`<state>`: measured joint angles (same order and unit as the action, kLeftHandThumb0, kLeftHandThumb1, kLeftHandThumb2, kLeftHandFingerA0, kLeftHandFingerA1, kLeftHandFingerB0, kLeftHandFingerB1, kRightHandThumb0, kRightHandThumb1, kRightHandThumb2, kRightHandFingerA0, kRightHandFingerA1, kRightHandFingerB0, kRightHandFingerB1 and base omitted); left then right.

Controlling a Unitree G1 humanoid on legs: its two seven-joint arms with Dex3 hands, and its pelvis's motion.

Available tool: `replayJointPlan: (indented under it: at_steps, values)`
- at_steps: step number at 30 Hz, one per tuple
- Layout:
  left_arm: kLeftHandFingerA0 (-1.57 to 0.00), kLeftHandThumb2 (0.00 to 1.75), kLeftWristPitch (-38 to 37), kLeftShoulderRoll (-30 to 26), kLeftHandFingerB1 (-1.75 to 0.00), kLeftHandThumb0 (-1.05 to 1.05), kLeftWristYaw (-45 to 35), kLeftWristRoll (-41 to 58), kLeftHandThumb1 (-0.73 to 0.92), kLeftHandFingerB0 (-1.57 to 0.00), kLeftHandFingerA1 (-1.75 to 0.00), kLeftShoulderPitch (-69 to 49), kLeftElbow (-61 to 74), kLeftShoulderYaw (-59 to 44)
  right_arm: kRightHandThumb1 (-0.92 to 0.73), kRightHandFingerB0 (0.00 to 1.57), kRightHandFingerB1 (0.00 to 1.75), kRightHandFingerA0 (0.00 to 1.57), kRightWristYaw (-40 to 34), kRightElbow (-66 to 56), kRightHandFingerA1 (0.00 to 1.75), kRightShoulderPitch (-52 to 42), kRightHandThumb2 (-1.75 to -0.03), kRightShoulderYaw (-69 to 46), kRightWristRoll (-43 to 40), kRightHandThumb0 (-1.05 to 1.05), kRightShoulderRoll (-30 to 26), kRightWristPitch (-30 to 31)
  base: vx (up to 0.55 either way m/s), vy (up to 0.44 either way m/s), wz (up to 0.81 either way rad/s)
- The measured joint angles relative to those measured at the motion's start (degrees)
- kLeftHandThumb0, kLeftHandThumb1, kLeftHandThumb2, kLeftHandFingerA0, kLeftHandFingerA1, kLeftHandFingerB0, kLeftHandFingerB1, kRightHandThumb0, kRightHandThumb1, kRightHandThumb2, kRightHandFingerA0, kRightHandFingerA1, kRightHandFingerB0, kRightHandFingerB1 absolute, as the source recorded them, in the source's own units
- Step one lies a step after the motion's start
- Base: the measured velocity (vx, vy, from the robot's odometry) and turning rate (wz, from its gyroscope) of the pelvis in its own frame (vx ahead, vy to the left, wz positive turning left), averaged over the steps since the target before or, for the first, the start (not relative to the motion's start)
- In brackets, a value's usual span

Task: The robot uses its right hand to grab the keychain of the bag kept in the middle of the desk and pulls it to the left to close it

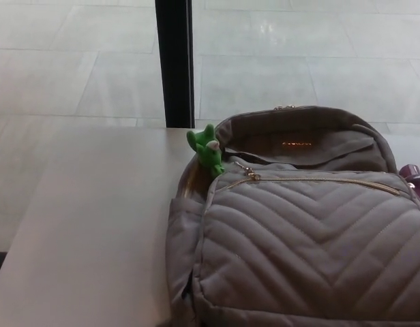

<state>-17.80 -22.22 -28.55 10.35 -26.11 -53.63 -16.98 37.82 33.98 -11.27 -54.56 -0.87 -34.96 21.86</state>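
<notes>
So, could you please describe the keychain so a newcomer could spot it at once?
A grey quilted bag lies on the pale desk. The keychain sits at the bag's upper left corner, beside its top opening. It is a small bright green figure, the only green thing in view.

It looks like an office or lobby hall, with a pale desk (80, 225), a black post (174, 61) and large grey floor tiles (278, 75).
</notes>
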Motion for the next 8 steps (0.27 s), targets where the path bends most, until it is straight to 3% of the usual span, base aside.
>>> replayJointPlan:
  at_steps: [1, 2, 3, 4, 5, 6, 7, 8]
  values:
    - [-0.49, 0.92, 0.02, 0.0, -0.6, -0.64, -0.02, 0.01, 0.59, -0.37, -0.66, -0.02, -0.44, -0.23, -0.72, 0.06, 0.51, 0.39, -1.16, 1.47, 1.38, -0.91, -0.61, -1.03, -0.14, -0.58, 0.92, -0.49, 0.0, 0.0, 0.0]
    - [-0.5, 0.94, 0.04, 0.0, -0.61, -0.65, -0.03, 0.03, 0.6, -0.38, -0.67, 0.0, -0.68, -0.4, -0.74, 0.01, 0.4, 0.0, -1.87, 2.32, 0.62, -1.46, -0.64, -1.65, -0.23, -0.58, 1.43, -0.8, 0.0, 0.0, 0.0]
    - [-0.51, 0.94, 0.11, 0.0, -0.61, -0.65, -0.03, 0.07, 0.6, -0.39, -0.68, -0.01, -1.07, -0.68, -0.61, 0.01, 0.35, 0.0, -2.87, 3.85, 0.41, -2.18, -0.85, -2.6, -0.46, -0.63, 2.09, -1.32, 0.0, 0.0, 0.0]
    - [-0.51, 0.94, 0.19, 0.0, -0.61, -0.65, -0.04, 0.09, 0.6, -0.39, -0.68, -0.04, -1.39, -1.04, -0.61, 0.01, 0.35, 0.0, -3.85, 5.09, 0.41, -2.88, -0.85, -3.54, -0.7, -0.63, 2.81, -1.87, 0.0, 0.0, 0.0]
    - [-0.53, 0.63, 0.25, 0.0, -0.52, -0.65, -0.05, 0.12, 0.77, -0.4, -0.61, -0.07, -1.6, -1.34, -0.6, 0.01, 0.32, 0.0, -4.49, 5.92, 0.69, -3.24, -0.78, -4.19, -0.88, -0.64, 3.33, -2.24, 0.0, 0.0, 0.0]
    - [-0.5, 0.94, 0.29, 0.0, -0.6, -0.67, -0.05, 0.16, 0.6, -0.38, -0.67, -0.07, -1.79, -1.62, -0.65, 0.02, 0.24, 0.0, -5.05, 6.64, 0.68, -3.59, -0.69, -4.72, -1.06, -0.64, 3.82, -2.57, 0.0, 0.0, 0.0]
    - [-0.54, 0.63, 0.39, -0.01, -0.52, -0.65, -0.07, 0.3, 0.76, -0.4, -0.61, -0.11, -2.33, -2.15, -0.68, 0.0, 0.41, 0.05, -6.24, 7.73, 0.98, -4.26, -0.57, -5.78, -1.44, -0.61, 4.99, -3.26, 0.0, 0.0, 0.0]
    - [-0.54, 0.63, 0.39, -0.01, -0.52, -0.65, -0.07, 0.3, 0.76, -0.4, -0.61, -0.11, -2.33, -2.15, -0.68, 0.0, 0.41, 0.05, -6.24, 7.73, 0.98, -4.26, -0.57, -5.78, -1.44, -0.61, 4.99, -3.26, 0.0, 0.0, 0.0]
